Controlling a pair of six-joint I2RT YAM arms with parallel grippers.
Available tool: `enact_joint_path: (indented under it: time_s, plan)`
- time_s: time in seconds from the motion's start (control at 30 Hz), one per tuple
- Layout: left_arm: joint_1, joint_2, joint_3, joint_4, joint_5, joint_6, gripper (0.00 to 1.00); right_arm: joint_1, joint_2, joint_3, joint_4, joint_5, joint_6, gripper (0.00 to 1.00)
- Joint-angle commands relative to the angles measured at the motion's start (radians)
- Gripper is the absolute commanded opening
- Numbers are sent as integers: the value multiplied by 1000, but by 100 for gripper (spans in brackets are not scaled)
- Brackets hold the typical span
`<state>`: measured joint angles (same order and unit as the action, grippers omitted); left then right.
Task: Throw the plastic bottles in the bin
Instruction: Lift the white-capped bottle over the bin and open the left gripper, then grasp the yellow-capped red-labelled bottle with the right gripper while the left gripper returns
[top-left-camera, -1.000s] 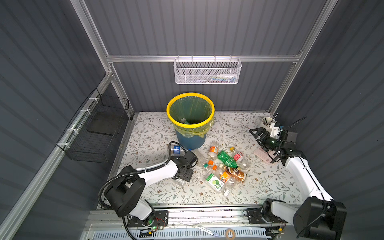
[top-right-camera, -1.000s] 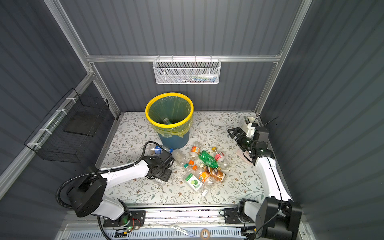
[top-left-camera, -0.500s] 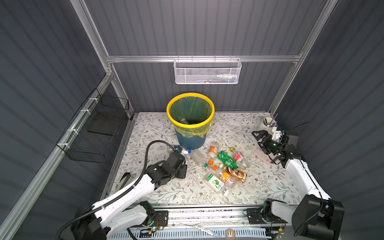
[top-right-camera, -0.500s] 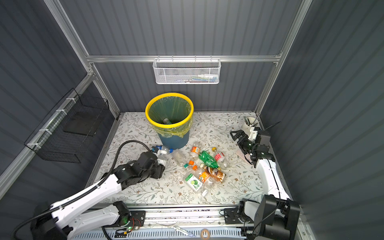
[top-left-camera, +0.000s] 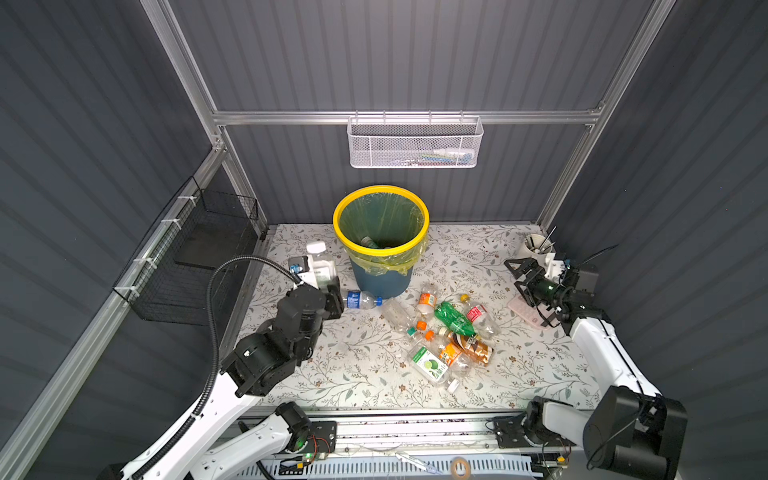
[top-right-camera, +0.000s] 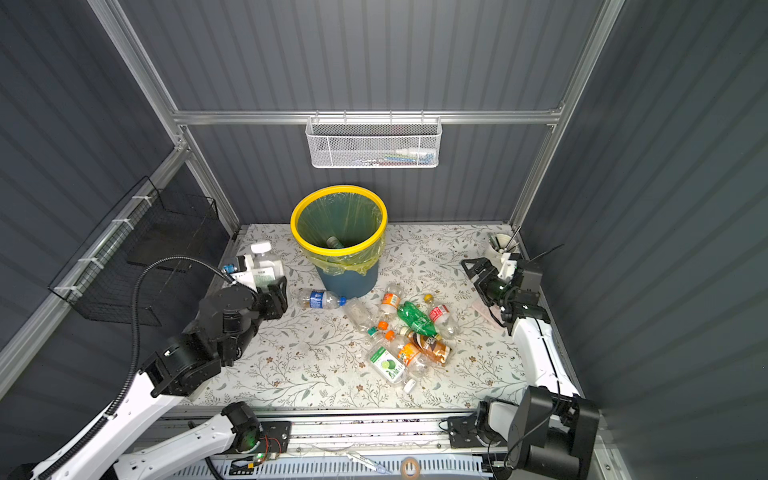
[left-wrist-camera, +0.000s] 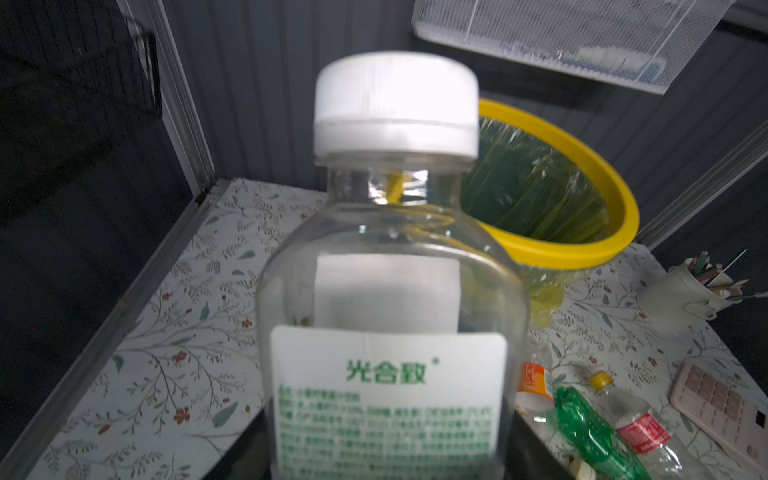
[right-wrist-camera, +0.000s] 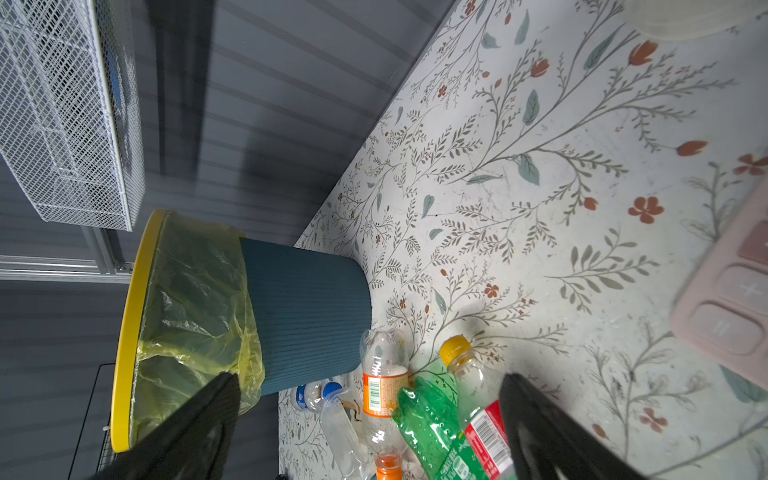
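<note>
While my left gripper (top-left-camera: 321, 281) clamps a clear white-capped bottle (left-wrist-camera: 386, 316) off the table (top-left-camera: 357, 374), just left of the bin (top-left-camera: 380, 286), my right gripper (top-left-camera: 515, 274) hangs spread wide and empty at the far right, near the white cup (top-left-camera: 536, 249). I see one bottle (top-left-camera: 368, 242) lying inside the bin, a blue-capped bottle (top-left-camera: 361, 300) just beside its base, and the remaining plastic bottles (top-left-camera: 451, 332) heaped to the bin's near right.
</note>
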<state>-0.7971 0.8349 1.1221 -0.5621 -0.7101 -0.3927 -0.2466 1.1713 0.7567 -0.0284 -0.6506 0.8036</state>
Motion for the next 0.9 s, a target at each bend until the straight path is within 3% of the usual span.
enact_joint_path:
  time_s: [0.0, 0.17, 0.23, 0.3, 0.33, 0.43, 0.5, 0.67, 0.87]
  plan:
    - [13, 106, 133, 148, -15, 204, 54, -6, -21, -13, 20, -14, 1, 99]
    - [164, 511, 549, 15, 338, 214, 55, -5, -19, -1, 33, -46, 9, 99]
    - [178, 666, 716, -80, 366, 207, 74, -5, -31, 3, 21, -49, -3, 99]
    - [189, 759, 832, -133, 418, 218, 85, -7, -46, 3, 5, -46, -20, 99]
    - [194, 786, 884, -150, 433, 214, 98, -10, -46, 4, -7, -43, -29, 99]
    - [196, 832, 1019, -269, 372, 178, 99, -18, -80, -2, -34, -36, -44, 99]
    - [195, 783, 983, -264, 332, 170, 99, -22, -88, -13, -36, -29, -43, 99]
    - [196, 484, 578, -38, 246, 175, 99, -22, -84, -27, -52, -10, -49, 99]
    - [196, 316, 311, -56, 156, 84, 99, 11, -68, -9, -172, 71, -158, 99]
